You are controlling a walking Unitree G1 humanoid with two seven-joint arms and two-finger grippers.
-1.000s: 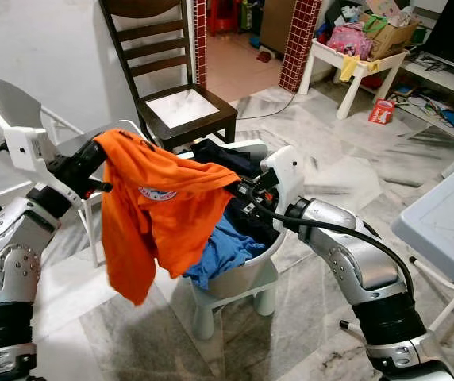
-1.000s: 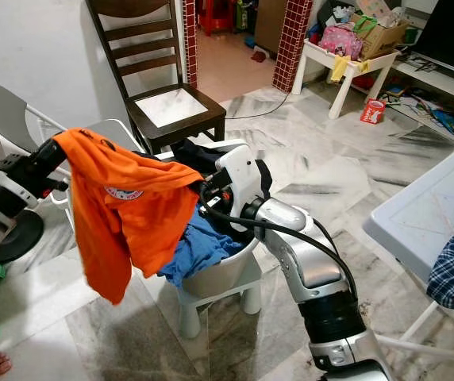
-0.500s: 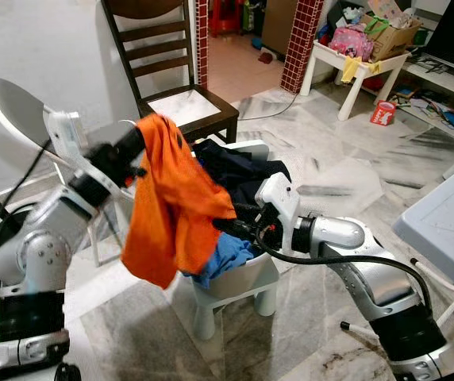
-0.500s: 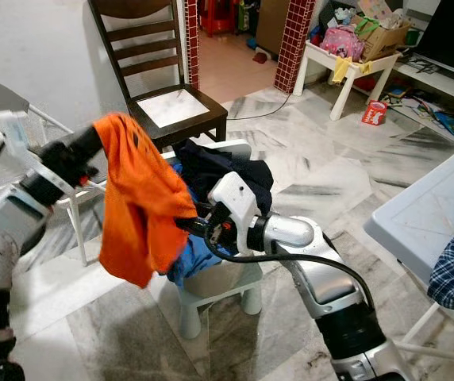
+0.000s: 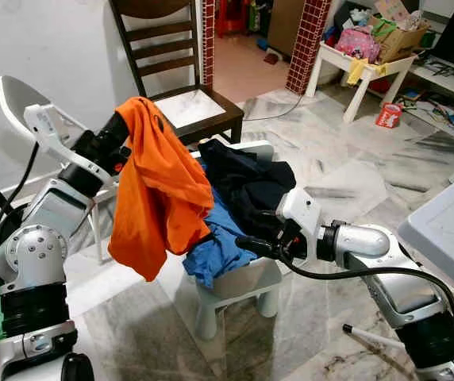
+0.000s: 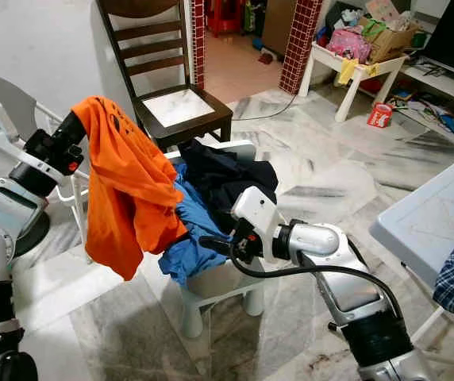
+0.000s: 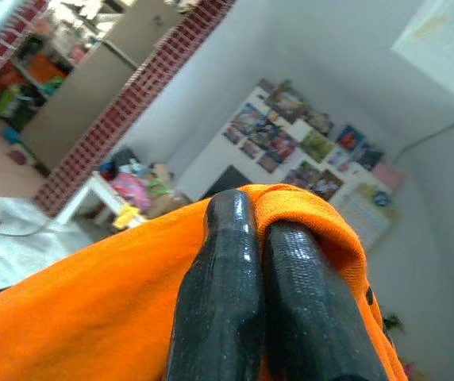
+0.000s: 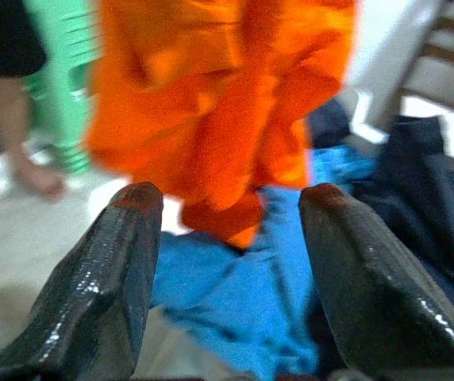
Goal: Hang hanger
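Observation:
An orange shirt (image 5: 159, 194) hangs from my left gripper (image 5: 126, 121), which is raised at the left and shut on the fabric's top edge; the left wrist view has orange cloth pinched between the closed fingers (image 7: 219, 278). My right gripper (image 5: 244, 241) is open and low in front of the white basket (image 5: 247, 279), beside the shirt's lower hem and apart from it. Its two fingers (image 8: 124, 262) frame the orange shirt (image 8: 227, 103) and a blue garment (image 8: 235, 294). I can make out no hanger.
The basket holds a dark navy garment (image 5: 247, 178) and blue cloth (image 5: 219, 248). A dark wooden chair (image 5: 183, 107) stands behind it, a white folding chair (image 5: 17, 99) at the left, a white table (image 5: 449, 230) at the right. A green stool (image 8: 64, 95) and a person's foot (image 8: 40, 178) are nearby.
My right gripper has let go of the orange shirt and dropped lower, opening. The left arm has raised the shirt, which now hangs straight down from it.

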